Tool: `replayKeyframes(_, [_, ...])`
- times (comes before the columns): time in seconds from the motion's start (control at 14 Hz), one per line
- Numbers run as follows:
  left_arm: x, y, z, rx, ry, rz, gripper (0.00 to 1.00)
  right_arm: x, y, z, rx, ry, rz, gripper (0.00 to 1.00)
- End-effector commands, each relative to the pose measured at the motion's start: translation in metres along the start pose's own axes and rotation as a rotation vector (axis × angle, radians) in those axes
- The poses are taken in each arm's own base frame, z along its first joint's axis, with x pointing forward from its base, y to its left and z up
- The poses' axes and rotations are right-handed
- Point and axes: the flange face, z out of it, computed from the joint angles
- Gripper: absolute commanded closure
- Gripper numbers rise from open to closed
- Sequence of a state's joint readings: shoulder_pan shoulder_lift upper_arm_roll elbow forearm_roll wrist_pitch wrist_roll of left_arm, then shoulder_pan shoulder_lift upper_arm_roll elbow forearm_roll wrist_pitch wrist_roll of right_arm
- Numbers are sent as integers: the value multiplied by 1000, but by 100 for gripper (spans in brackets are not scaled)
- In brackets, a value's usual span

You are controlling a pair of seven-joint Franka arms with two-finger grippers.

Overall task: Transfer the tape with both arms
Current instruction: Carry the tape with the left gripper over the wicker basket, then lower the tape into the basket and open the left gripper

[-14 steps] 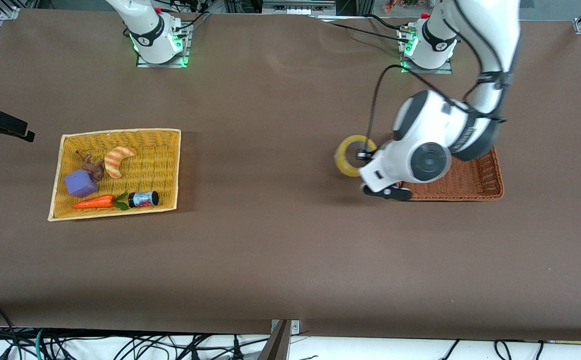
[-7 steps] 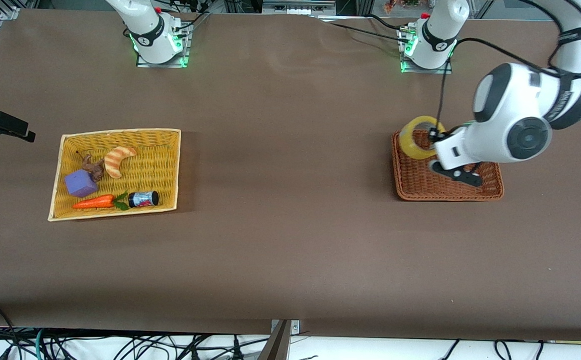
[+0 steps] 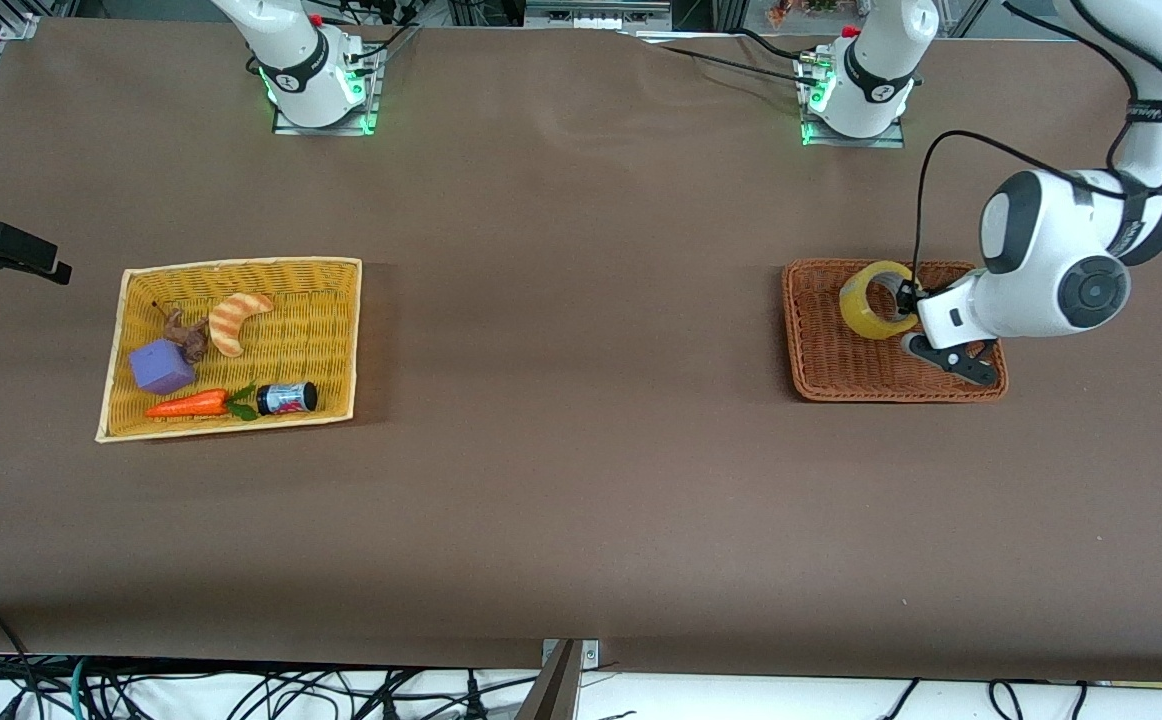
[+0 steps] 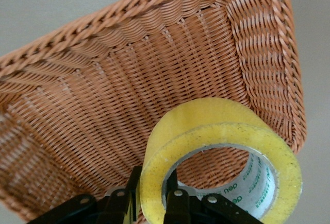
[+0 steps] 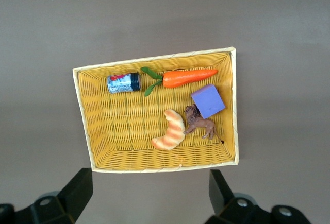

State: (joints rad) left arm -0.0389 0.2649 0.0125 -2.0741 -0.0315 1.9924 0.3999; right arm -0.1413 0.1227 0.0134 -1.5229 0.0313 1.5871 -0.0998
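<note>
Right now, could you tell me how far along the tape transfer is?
Done: the tape is out of the yellow basket. In hand: the left gripper holds it, fingers shut on its wall, over the brown basket. Left: lower and release. The right gripper waits open above the yellow basket.

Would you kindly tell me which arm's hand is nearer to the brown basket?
Left. The left hand, shut on the tape, is over the brown basket; the right hand hangs open above the yellow basket.
</note>
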Motion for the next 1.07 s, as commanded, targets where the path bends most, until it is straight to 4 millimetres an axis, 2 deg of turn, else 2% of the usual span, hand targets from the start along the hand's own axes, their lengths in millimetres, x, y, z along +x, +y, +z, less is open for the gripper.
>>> replayKeyframes(0.0, [12,-3,16,24,1,27,100,2,-2,-5,-2,5,-7,0])
replayKeyframes(0.29, [23,-12,45,25,-2,23,100,2,-2,-5,-1,5,-7,0])
replayKeyframes(0.36, [23,-14,46,25,-1,19,87,2,-2,-5,-1,5,-7,0])
replayKeyframes(0.43, [23,-17,49,21,-4,14,56,2,-1,-5,-1,5,-6,0])
replayKeyframes(0.5, [25,-19,50,20,-5,13,11,2,-2,-5,1,5,-7,0])
replayKeyframes(0.57, [24,-25,48,18,0,4,0,2,-2,-5,1,5,-7,0])
replayKeyframes(0.71, [23,-24,40,18,2,6,0,2,-2,-5,1,5,-7,0])
replayKeyframes(0.79, [23,-23,26,20,8,8,0,2,-2,-5,1,5,-7,0])
replayKeyframes(1.0, [21,-10,-64,18,1,-5,0,2,-2,-5,1,5,-7,0])
